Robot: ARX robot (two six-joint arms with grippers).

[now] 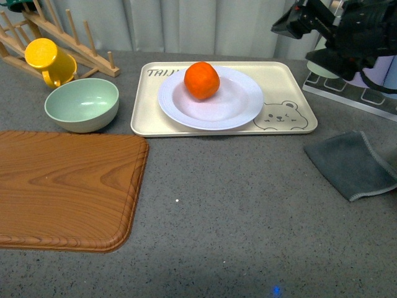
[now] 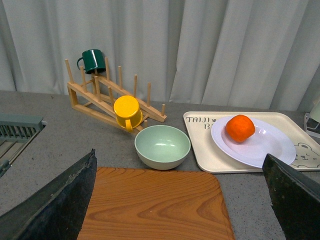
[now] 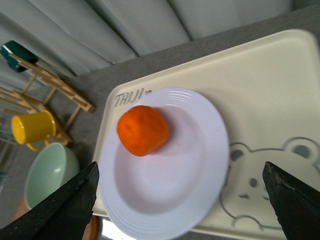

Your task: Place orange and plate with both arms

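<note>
Orange (image 1: 201,81) sits on plate (image 1: 211,98), toward its far left rim; plate rests on bear tray (image 1: 286,87) on the counter (image 1: 236,205). Right end effector (image 3: 182,200) hovers above, spread wide, empty; left end effector (image 2: 180,200) likewise wide. Recommend withdrawing straight up, clear of the plate rim, avoiding nudging the orange
</note>
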